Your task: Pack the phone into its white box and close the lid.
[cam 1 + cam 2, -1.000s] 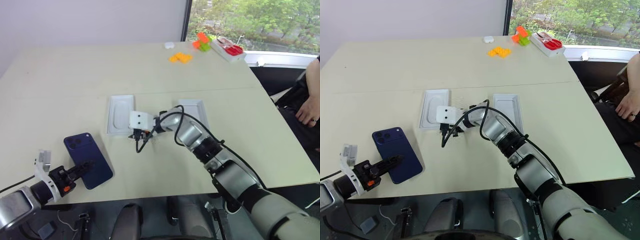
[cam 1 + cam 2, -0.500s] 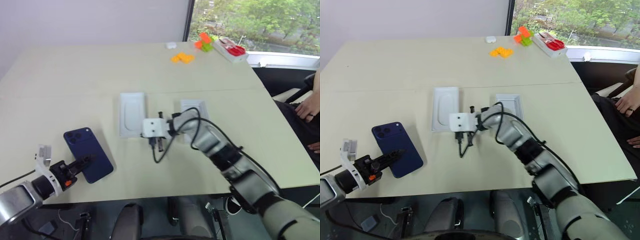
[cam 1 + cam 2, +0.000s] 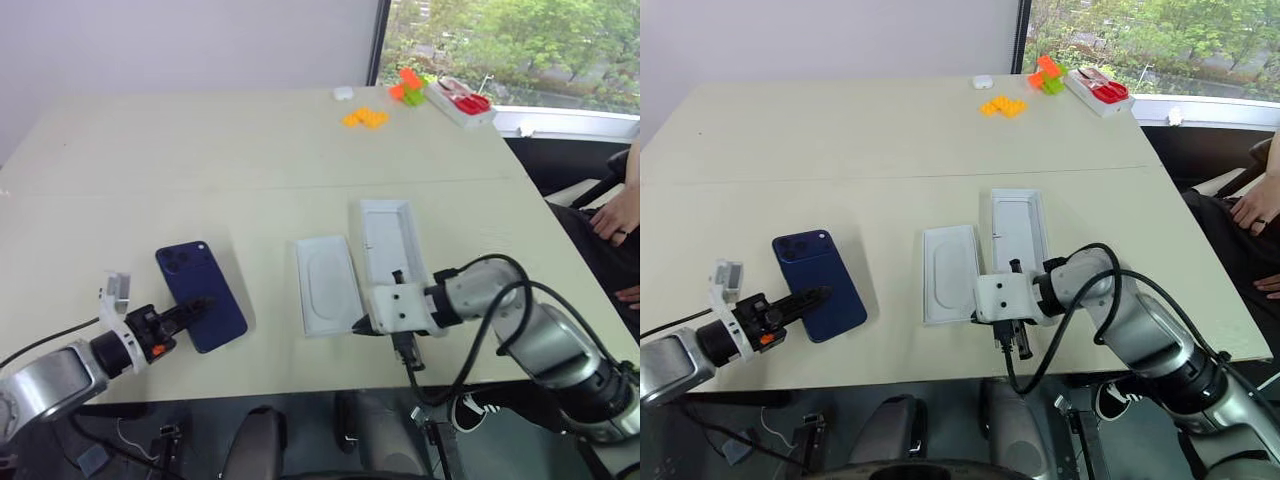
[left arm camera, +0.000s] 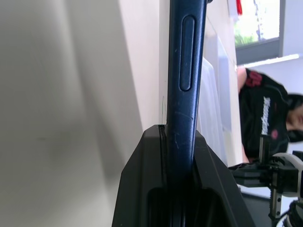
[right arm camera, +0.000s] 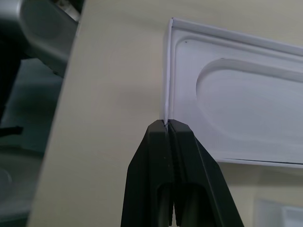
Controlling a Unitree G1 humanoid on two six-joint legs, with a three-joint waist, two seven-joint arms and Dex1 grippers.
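Orange blocks [image 3: 361, 117] lie near the worktop's [image 3: 180, 150] far edge, beside a red-and-white tray [image 3: 459, 100]. A seated person [image 3: 625, 215] waits at the side.

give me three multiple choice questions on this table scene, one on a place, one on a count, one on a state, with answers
1. Where is the dark navy-blue glossy smartphone relative to the white cardboard insert with an oval recess?
A. on the robot's left of it
B. inside it
C. on the robot's right of it

2. How many shallow all-white trays lie side by side in front of the robot?
A. one
B. two
C. four

3. What state is the right pincer in?
A. wide open above the table
B. shut on the smartphone
C. shut on the insert's rim

Answers:
1 A: the smartphone is held above the bare table by the left arm, apart from the insert.
2 B: the insert and a plain white rectangular tray beside it.
3 C: the right wrist view shows both black fingers pinched on the thin rim at a corner.
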